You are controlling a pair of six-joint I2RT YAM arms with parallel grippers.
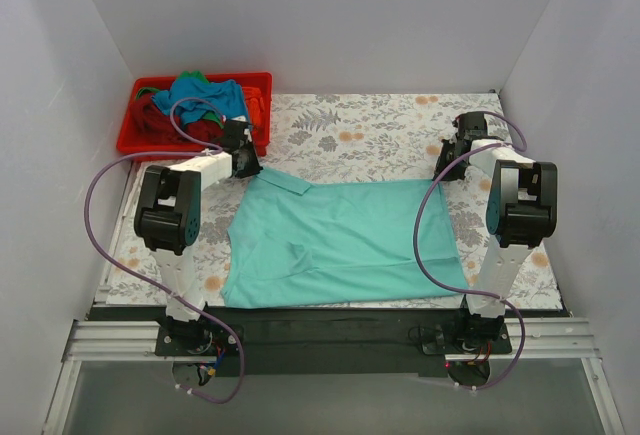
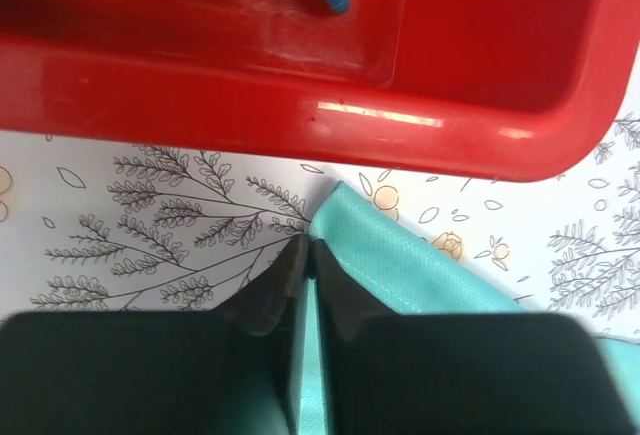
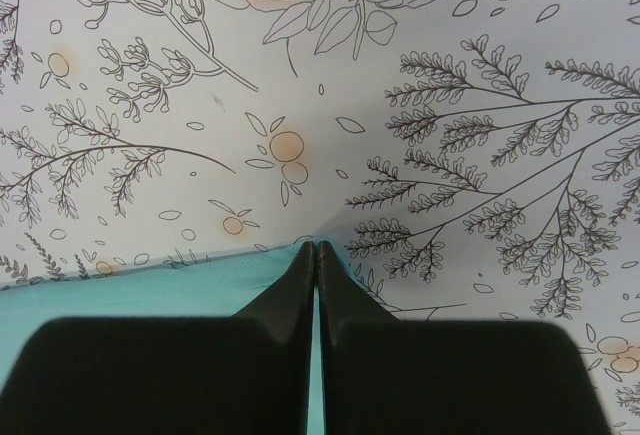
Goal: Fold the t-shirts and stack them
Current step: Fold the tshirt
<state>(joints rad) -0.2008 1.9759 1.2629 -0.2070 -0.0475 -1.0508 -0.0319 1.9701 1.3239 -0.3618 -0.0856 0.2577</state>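
Note:
A mint-teal t-shirt (image 1: 340,240) lies spread flat on the flowered tablecloth, collar towards the left. My left gripper (image 1: 250,167) sits at its far left corner. In the left wrist view that gripper (image 2: 308,247) is shut on the shirt's hemmed edge (image 2: 400,265), with cloth running between the fingers. My right gripper (image 1: 445,173) is at the far right corner. The right wrist view shows it (image 3: 316,246) pinched shut on the teal corner (image 3: 150,280). More t-shirts, blue (image 1: 212,95), dark red (image 1: 150,120) and green, lie heaped in the bin.
A red plastic bin (image 1: 125,141) stands at the back left, just beyond my left gripper; its rim (image 2: 300,105) fills the top of the left wrist view. White walls close in the table on three sides. Purple cables loop off both arms.

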